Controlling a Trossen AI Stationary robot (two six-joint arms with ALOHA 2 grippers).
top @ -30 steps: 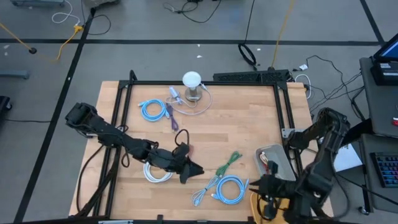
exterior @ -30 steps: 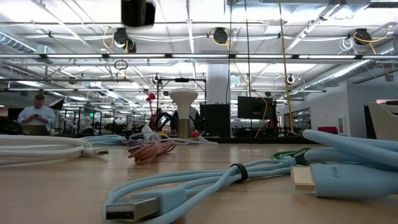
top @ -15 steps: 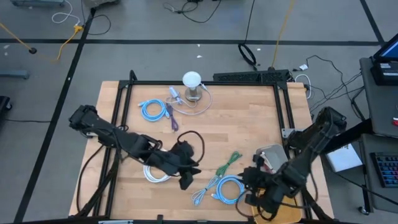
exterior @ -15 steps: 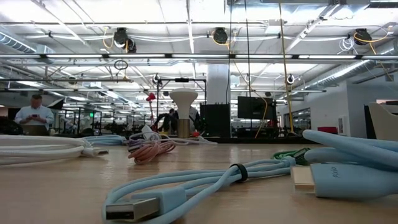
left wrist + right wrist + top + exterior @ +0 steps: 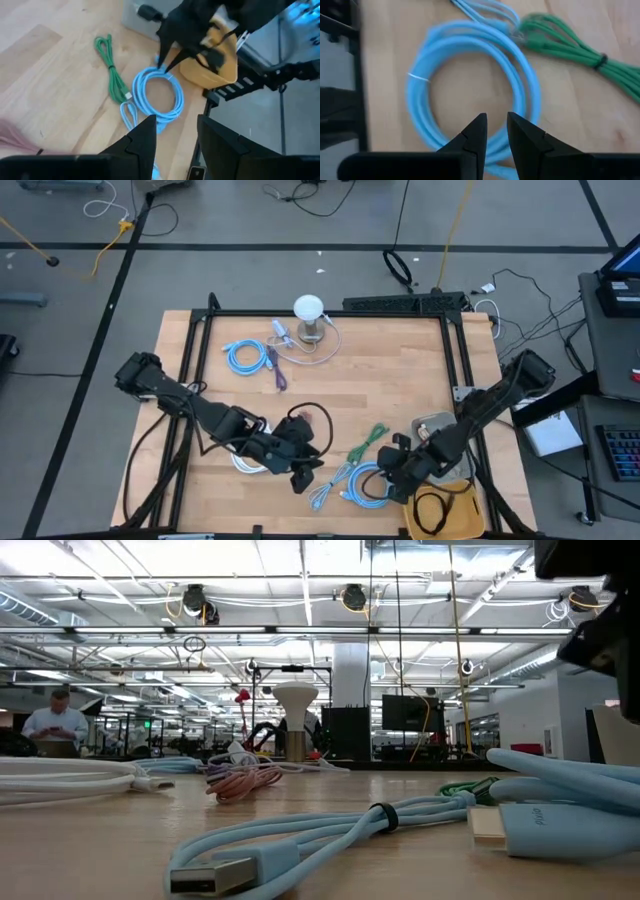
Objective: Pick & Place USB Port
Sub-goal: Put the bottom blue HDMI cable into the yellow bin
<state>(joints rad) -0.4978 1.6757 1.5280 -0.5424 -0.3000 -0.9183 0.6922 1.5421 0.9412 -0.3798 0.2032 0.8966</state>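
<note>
Smeared by blur just ahead of the right gripper's dark fingertips [image 5: 481, 121]: coiled light-blue round cable [image 5: 470, 85], outline doubled; cut off at the frame edge beyond the fingertips: bundled green cable [image 5: 580, 57]; too blurred beside the left gripper's fingers [image 5: 145, 137] to identify: pink shape [image 5: 15, 142].

**The room around my table**

Grey floor [image 5: 250, 225] surrounds my wooden table [image 5: 400, 370], crossed by dark tape lines and loose cables. Beyond the table's far edge I see a white ceiling [image 5: 300, 570] hung with pipes and lamps, a pale column [image 5: 350, 690], and a person [image 5: 55, 725] standing far off.
</note>
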